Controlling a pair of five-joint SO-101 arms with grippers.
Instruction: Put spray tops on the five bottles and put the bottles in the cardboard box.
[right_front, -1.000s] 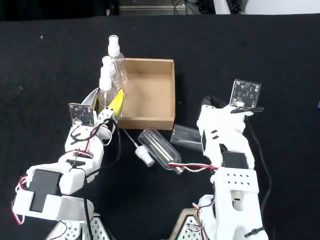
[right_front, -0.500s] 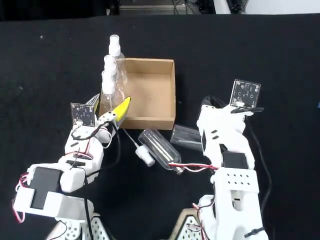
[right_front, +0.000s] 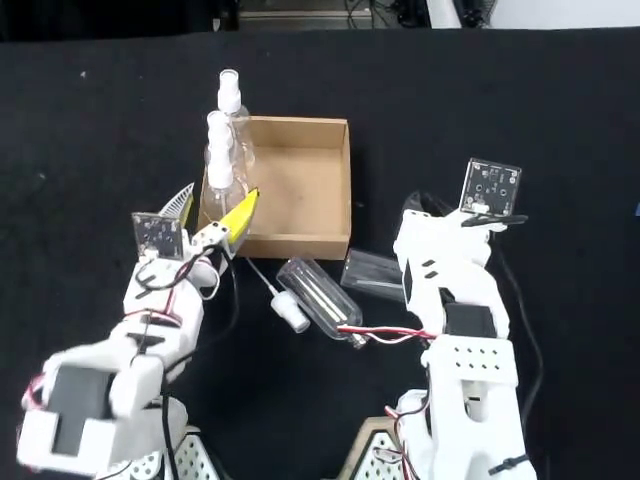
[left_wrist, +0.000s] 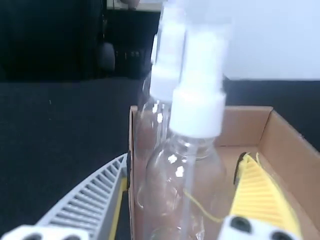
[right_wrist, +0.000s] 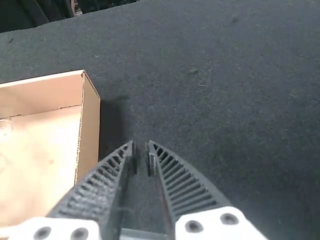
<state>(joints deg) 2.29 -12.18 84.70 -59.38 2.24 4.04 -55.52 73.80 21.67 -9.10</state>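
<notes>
Three clear bottles with white spray tops stand in a row along the left wall of the cardboard box (right_front: 300, 190). The nearest bottle (right_front: 215, 180) (left_wrist: 187, 165) stands between the fingers of my left gripper (right_front: 222, 192) (left_wrist: 185, 157), which is open. Its grey finger (left_wrist: 95, 200) is outside the box wall and its yellow finger (left_wrist: 257, 195) inside, with a gap on each side of the bottle. A topless fourth bottle (right_front: 318, 295) and a loose spray top lie on the table in front of the box. Beside them lies another topless bottle (right_front: 372, 272). My right gripper (right_wrist: 141, 152) is shut and holds nothing, next to the box (right_wrist: 45, 150).
The black table surface (right_front: 520, 110) has free room on the right and at the far side. The right arm (right_front: 450, 280) stands close to a topless bottle. Red and white wires (right_front: 385, 335) run by the lying bottles.
The left gripper's yellow finger has swung away from the nearest bottle, widening the jaws. The left arm has shifted slightly back and left. The right arm has kept still.
</notes>
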